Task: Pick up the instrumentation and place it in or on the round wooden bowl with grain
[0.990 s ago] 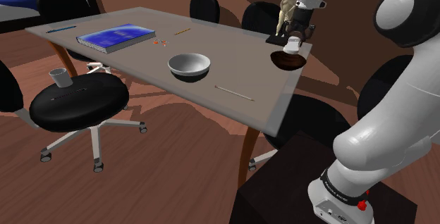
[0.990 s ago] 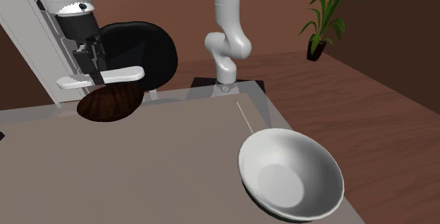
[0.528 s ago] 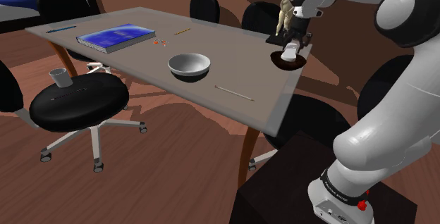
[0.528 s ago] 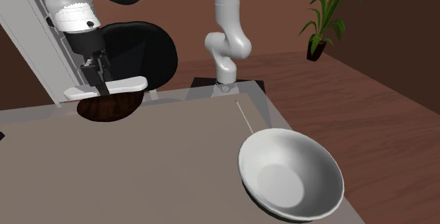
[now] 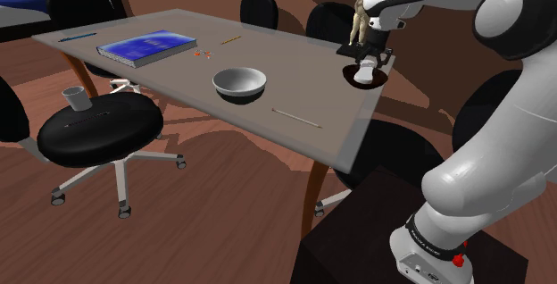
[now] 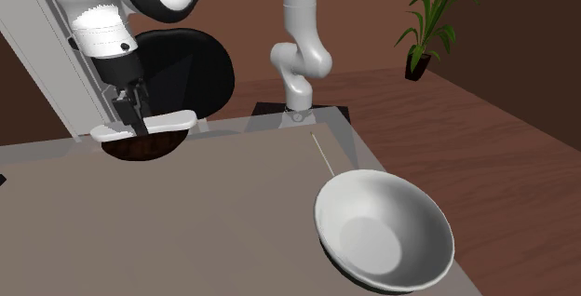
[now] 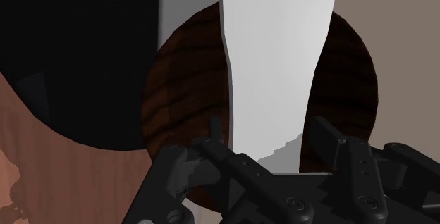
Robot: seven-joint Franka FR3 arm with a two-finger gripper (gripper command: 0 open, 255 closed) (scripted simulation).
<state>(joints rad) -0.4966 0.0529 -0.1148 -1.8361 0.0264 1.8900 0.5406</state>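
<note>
A dark round wooden bowl with visible grain stands at the table's far corner, near the shoulder view's right. A white, flat, elongated instrument lies level across the bowl's rim. My gripper is shut on the middle of it, directly above the bowl. In the wrist view the black fingers clasp the instrument's narrow middle, and its wide end stretches over the bowl.
A grey bowl sits mid-table, with a thin stick near the front edge. A blue book and a pencil lie at the far left. A black office chair carries a cup. A figurine stands behind the gripper.
The gripper has come down with the white instrument, from a little above the wooden bowl to level with its rim. Nothing else has moved.
</note>
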